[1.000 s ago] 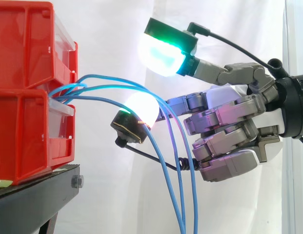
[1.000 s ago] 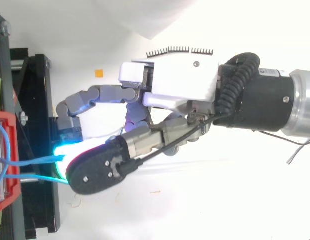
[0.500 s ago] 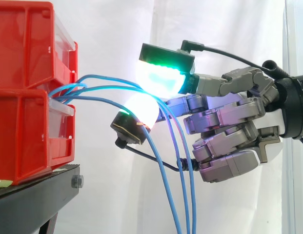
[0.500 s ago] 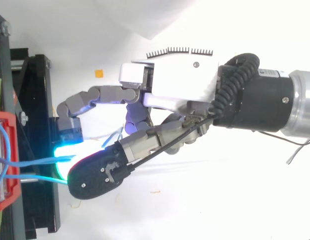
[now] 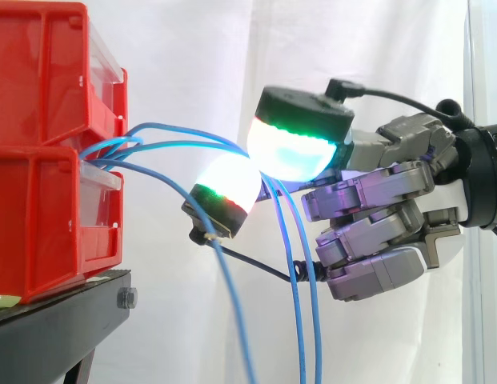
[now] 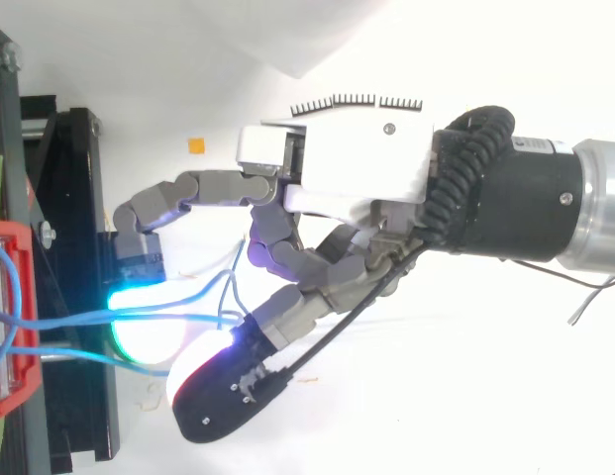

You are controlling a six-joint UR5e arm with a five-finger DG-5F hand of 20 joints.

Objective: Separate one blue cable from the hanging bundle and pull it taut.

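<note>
Three blue cables [image 5: 170, 144] come out between two stacked red bins [image 5: 40, 200] and arc right. My hand [image 5: 376, 232] reaches in from the right, its lower fingers curled. One extended finger pad [image 5: 228, 184] glows white and sits among the cables. The thumb pad [image 5: 292, 152] lies close against it, with cables running between the two. One blue cable [image 5: 234, 320] drops from under the finger pad, apart from the other two [image 5: 316, 320]. In the top view, cables [image 6: 178, 319] cross the cyan pad [image 6: 139, 332] toward the palm [image 6: 337, 158], and the thumb [image 6: 223, 396] lies beside that pad.
The bins stand on a black stand [image 5: 64, 320] at the left, before a white curtain [image 5: 192, 48]. A small orange mark [image 6: 196, 145] lies on the white floor beyond the hand. Open space lies below and right of the cables.
The thumb has swung down from above the cables to beside the finger pad. One cable's hanging part has shifted left, away from the other two. The arm has stayed in place.
</note>
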